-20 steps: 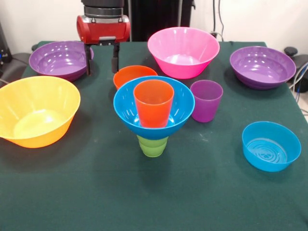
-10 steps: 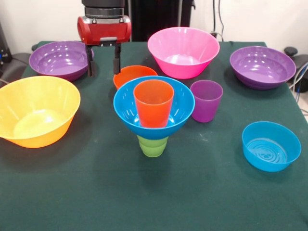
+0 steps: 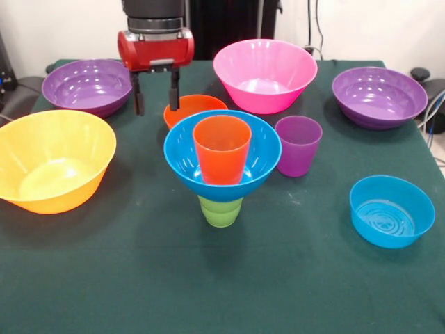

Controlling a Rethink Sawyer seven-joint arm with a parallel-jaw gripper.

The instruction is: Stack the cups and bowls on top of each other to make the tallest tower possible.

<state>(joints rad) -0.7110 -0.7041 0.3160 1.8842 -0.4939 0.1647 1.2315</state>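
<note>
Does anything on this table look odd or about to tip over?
Only the tower looks odd: a wide blue bowl balances on a narrow green cup, with an orange cup standing in it. It looks top-heavy but sits level. Nothing is spilled or broken. The open gripper holds nothing, beside the small orange bowl.

1. A dark green cloth covers the tabletop (image 3: 139,278).
2. Along its far edge rest two purple bowls (image 3: 87,85) (image 3: 379,95) and a pink bowl (image 3: 265,74).
3. A yellow-orange bowl (image 3: 52,160) sits at one side edge.
4. Around the middle stand a green cup (image 3: 221,211), a purple cup (image 3: 297,145), a small orange bowl (image 3: 189,108) and a blue bowl (image 3: 391,211).
</note>
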